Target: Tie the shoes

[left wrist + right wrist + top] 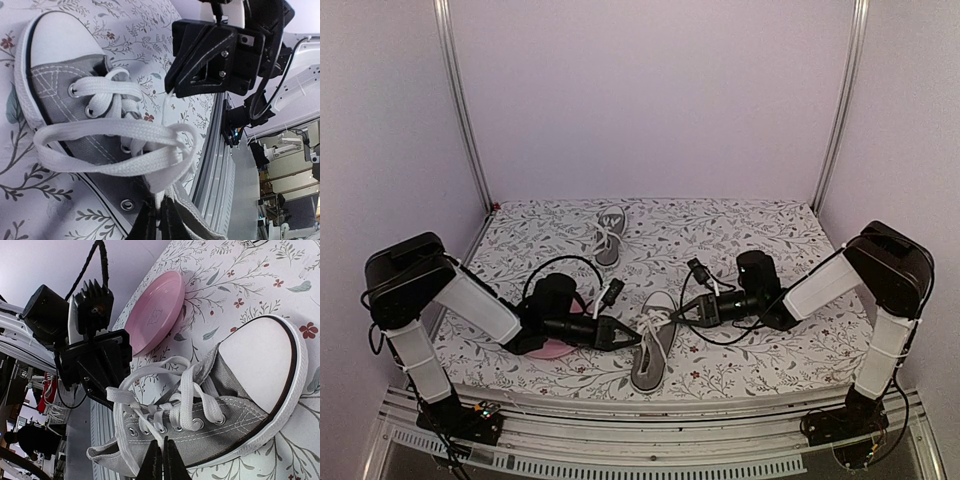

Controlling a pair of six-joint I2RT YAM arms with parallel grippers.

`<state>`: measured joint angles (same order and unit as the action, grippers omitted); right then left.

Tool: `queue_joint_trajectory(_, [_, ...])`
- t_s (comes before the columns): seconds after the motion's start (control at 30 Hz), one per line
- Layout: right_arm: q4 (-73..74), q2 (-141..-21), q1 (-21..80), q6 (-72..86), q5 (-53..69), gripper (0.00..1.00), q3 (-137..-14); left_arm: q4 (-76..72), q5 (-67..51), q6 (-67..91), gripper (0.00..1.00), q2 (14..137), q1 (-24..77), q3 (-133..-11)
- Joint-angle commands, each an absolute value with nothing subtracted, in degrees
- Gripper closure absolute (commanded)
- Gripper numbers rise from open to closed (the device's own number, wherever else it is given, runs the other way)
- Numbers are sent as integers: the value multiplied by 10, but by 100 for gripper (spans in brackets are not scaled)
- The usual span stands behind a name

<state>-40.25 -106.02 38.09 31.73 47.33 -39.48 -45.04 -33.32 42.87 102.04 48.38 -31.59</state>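
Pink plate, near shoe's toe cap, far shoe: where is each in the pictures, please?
Pink plate (155, 310), right wrist view, middle of its face.
Near shoe's toe cap (260, 360), right wrist view, middle of the white rubber.
Far shoe (609, 235), top external view, its laced middle.

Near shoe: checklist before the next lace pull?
1. Left claw shut on lace: ok.
2. Right claw shut on lace: ok, a strand runs into its closed fingers.
3. Near shoe sole-down, not tipped: ok.
4. Knot or bow formed: not ok, the strands only cross in loose loops over the eyelets.
5. Pink plate apart from the near shoe: ok, it lies beside the shoe under the left arm.
6. Far shoe tied: cannot tell, too small in the top view.
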Motion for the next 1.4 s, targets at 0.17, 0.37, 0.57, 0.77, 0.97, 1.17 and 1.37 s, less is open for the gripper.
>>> queue_joint_trajectory(0.17, [-407, -1024, 377, 315, 452, 84, -380, -482, -319, 471, 100, 1022, 512, -316])
queue_joint_trajectory(0.37, [-383, -956, 386, 289, 377, 44, -352, -522, -305, 541, 87, 1021, 522, -302])
queue_joint_trajectory(0.57, [-308, -861, 443, 230, 224, 39, -335, -519, -273, 545, 51, 963, 512, -262])
queue_joint_trajectory(0.77, [-214, -821, 544, 178, 49, 37, -365, -446, -247, 497, 38, 903, 489, -237])
queue_joint_trajectory(0.97, [-120, -854, 653, 147, -114, 36, -436, -374, -222, 435, 36, 859, 441, -238])
queue_joint_trajectory(1.17, [-21, -957, 729, 123, -231, 36, -546, -350, -221, 389, 35, 878, 403, -260])
queue_joint_trajectory(1.37, [78, -1045, 758, 135, -310, 40, -637, -381, -242, 377, 35, 902, 388, -267])
